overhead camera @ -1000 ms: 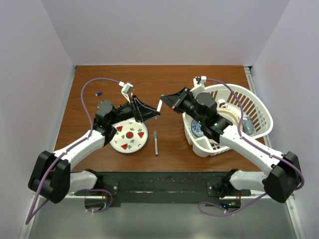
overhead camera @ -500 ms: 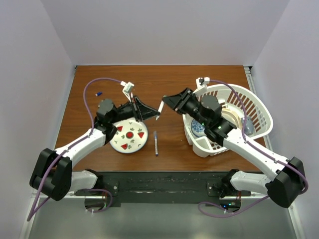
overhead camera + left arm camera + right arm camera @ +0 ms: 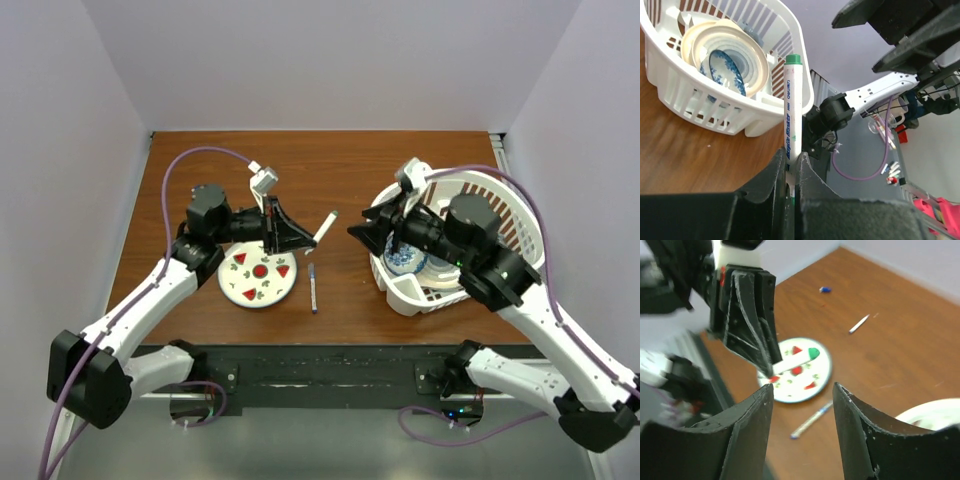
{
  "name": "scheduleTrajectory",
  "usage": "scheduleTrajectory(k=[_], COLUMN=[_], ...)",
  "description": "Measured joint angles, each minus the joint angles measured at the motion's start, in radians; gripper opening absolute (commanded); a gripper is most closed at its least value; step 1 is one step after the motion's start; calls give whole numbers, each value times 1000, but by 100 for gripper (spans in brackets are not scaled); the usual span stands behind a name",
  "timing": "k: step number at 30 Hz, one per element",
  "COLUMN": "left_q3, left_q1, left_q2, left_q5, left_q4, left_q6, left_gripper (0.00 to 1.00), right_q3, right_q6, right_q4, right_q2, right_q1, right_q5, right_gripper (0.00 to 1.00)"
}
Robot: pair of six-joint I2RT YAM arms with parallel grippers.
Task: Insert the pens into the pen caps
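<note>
My left gripper (image 3: 311, 238) is shut on a white pen (image 3: 326, 226), which sticks out past its fingers above the table's middle. In the left wrist view the pen (image 3: 791, 110) stands between the jaws with its own green butt at the far end. My right gripper (image 3: 360, 232) hovers open just right of that pen, apart from it. The right wrist view looks through its open fingers (image 3: 752, 425) at the held pen (image 3: 792, 360). A darker pen (image 3: 312, 287) lies on the table. Another white pen (image 3: 859, 324) and a blue pen cap (image 3: 825, 289) lie farther off.
A round white plate (image 3: 232, 290) with red marks sits under the left gripper. A white laundry-style basket (image 3: 520, 225) holding bowls and plates stands at the right, under the right arm. Walls close the table on three sides.
The left gripper has shut on the pen. The right gripper has opened, let go of the pen's end and drawn back to the right, towards the basket.
</note>
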Motion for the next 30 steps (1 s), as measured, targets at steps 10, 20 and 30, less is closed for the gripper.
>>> scheduleTrajectory(k=[10, 20, 30], left_q3=[29, 64, 64], left_q1=[0, 0, 0], left_q2=[3, 16, 39], left_q5=[43, 69, 114], left_q4=[-212, -293, -253], left_q6=[-66, -123, -204], left_gripper=[0, 0, 0], right_q3=[-34, -122, -172], right_q6=[-639, -976, -1139], right_q4=[-17, 50, 130], right_q2=[41, 67, 103], right_q1=[254, 383, 443], right_q5=[183, 295, 394], right_gripper=[57, 50, 44])
